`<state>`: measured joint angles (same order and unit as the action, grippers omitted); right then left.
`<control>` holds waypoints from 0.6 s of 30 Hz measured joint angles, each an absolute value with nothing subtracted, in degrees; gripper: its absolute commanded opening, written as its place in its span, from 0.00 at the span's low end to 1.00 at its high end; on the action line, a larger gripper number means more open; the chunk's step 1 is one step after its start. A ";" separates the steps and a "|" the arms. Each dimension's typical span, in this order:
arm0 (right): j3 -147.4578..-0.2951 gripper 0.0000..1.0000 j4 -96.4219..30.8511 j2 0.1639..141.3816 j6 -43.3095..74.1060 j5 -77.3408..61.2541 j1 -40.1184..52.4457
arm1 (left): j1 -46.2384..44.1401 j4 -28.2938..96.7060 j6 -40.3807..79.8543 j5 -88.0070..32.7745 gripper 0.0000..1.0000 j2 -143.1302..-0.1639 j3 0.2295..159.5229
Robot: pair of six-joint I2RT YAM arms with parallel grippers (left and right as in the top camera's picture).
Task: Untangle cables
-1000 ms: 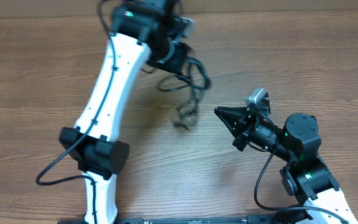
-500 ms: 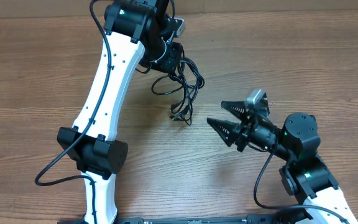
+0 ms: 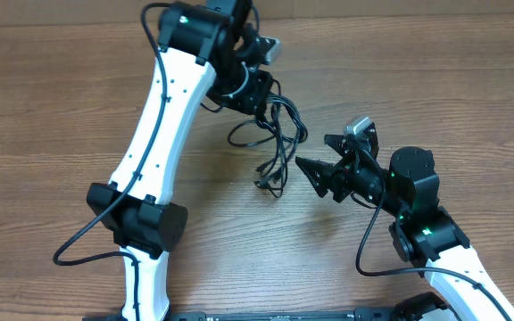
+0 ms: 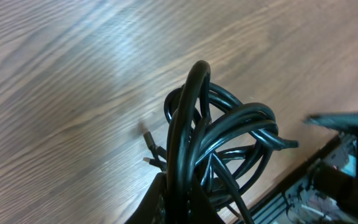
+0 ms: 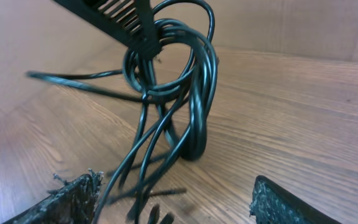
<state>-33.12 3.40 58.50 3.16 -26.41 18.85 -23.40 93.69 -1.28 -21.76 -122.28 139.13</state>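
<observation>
2 arms (image 3: pixel 163 116), 1 cable bundle (image 3: pixel 277 134), 1 table (image 3: pixel 435 80).

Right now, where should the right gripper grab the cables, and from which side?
Probably the long loop hanging under the left gripper's clamp on the cables. Come in level from the right gripper's side: the loop hangs upright, facing its open jaws.

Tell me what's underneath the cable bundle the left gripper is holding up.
Only bare wooden table shows under the cables, which hang from the shut left gripper; their plug ends dangle lowest. Whether those ends touch the wood cannot be told. The loops cover part of it.
</observation>
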 measured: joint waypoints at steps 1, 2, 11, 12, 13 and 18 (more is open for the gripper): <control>-33.12 0.79 3.68 58.65 3.05 -26.09 18.83 | -24.03 93.69 -1.48 -21.89 0.04 -122.28 139.13; -33.12 0.76 3.86 58.74 3.01 -25.69 18.85 | -24.67 93.67 -1.56 -21.91 0.04 -122.28 139.13; -33.12 0.07 4.27 58.78 2.81 -20.40 18.85 | -28.60 93.69 -1.74 -21.93 0.04 -122.28 139.13; -33.12 0.04 4.34 58.78 3.05 -20.12 18.83 | -28.80 93.67 -1.72 -21.91 0.04 -122.28 139.13; -33.12 0.04 4.27 58.78 2.94 -19.51 18.83 | -28.80 93.69 -1.72 -21.89 0.04 -122.28 139.13; -33.12 0.04 4.16 58.83 2.83 -19.00 18.81 | -28.80 93.69 -1.76 -22.11 0.04 -122.28 139.13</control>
